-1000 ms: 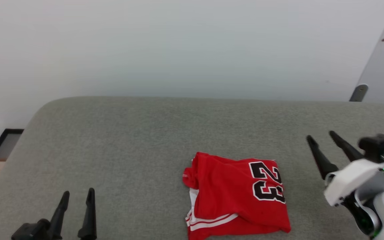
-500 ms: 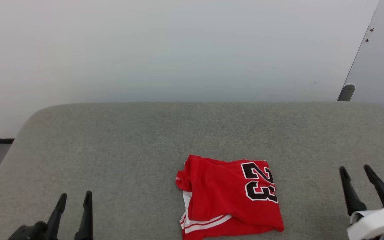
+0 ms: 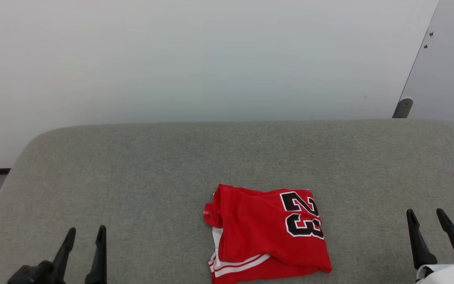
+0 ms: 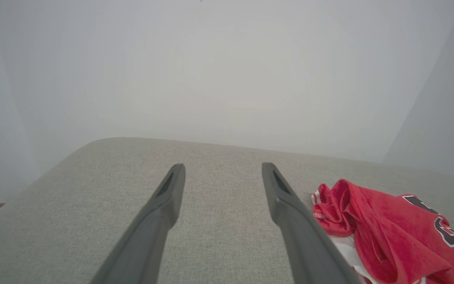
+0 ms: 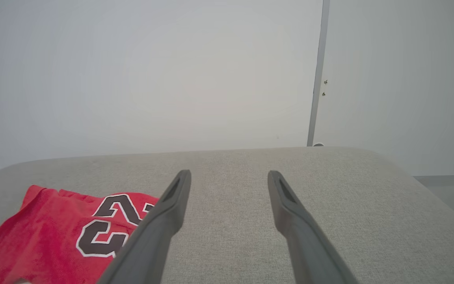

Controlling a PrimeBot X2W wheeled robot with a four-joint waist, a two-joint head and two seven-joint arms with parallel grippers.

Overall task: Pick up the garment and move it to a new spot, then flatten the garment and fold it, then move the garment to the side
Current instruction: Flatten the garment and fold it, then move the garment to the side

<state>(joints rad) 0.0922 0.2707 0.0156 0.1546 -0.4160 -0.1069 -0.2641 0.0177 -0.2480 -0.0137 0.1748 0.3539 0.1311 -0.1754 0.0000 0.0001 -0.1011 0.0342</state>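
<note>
The garment (image 3: 268, 232) lies folded. Left gripper (image 3: 86, 229) and right gripper (image 3: 425, 212) fingers stand wide apart, empty. The side move seemingly remains.

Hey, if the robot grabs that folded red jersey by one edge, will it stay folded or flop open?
Probably flops open: the jersey is soft cloth, its left edge bunched loosely. Likely light: it lies thin on the grey cushion. Pushed, it may rumple, not slide, on that textured surface.

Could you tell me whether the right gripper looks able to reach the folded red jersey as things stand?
Probably yes: the right gripper stands open and empty, and only bare grey fabric surface lies between it and the folded red jersey.
</note>
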